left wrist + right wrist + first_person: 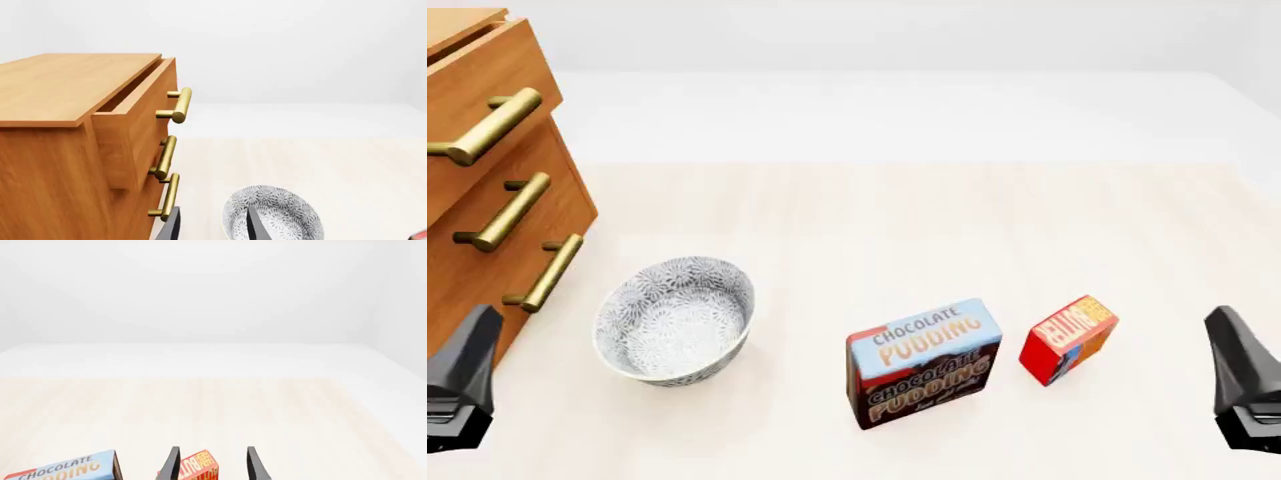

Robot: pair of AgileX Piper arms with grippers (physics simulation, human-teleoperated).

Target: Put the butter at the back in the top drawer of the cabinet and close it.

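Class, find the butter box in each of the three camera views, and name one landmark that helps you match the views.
Front view: the butter stands right of the pudding box.
Right wrist view: the butter shows between the claw's fingers.
Left wrist view: only a red sliver at the edge, probably the pudding box, not the butter.
Shared landmark: the pudding box, beside it.

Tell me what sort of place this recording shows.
Likely a simulated tabletop test scene, not a real room: blank white walls, a pale table bearing a cabinet, a bowl, and pudding and butter boxes.
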